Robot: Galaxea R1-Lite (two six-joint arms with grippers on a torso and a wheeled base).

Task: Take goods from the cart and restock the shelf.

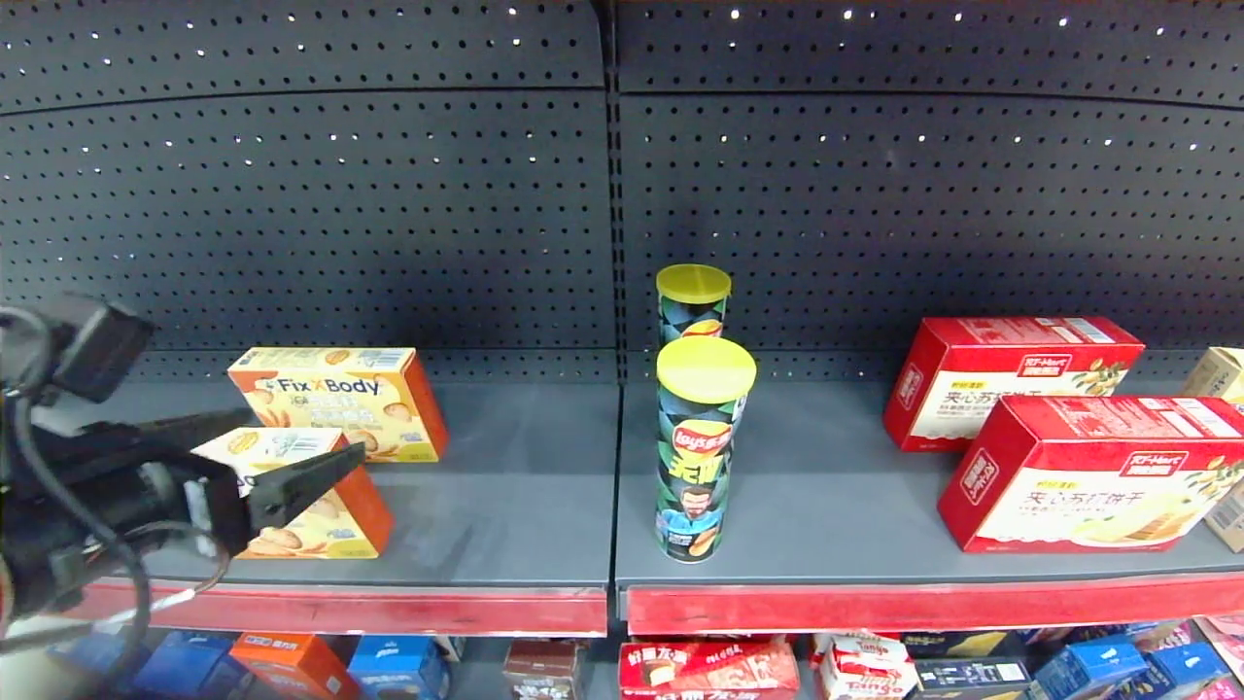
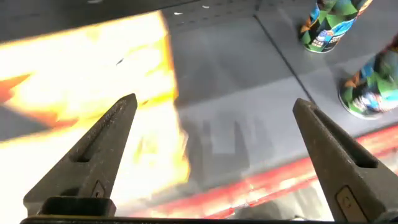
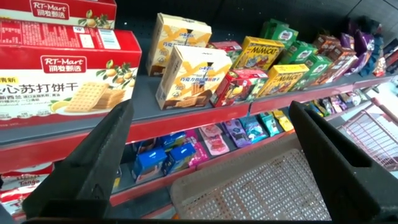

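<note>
By the front yellow box [image 1: 326, 525], left tool [image 2: 216, 102] gapes; right tool [image 3: 211, 106], also apart, overlooks the cart [image 3: 261, 186].

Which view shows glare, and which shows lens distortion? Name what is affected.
Left wrist view: glare washes out the yellow-and-orange cardboard box. Head view: the dark perforated metal back panel has bowed seams, and light glints through its holes.

Grey shelf [image 1: 544, 486]: two orange-yellow boxes [image 1: 340, 399] at left, two chip cans [image 1: 702, 447] at centre, two red boxes [image 1: 1098, 476] at right.
</note>
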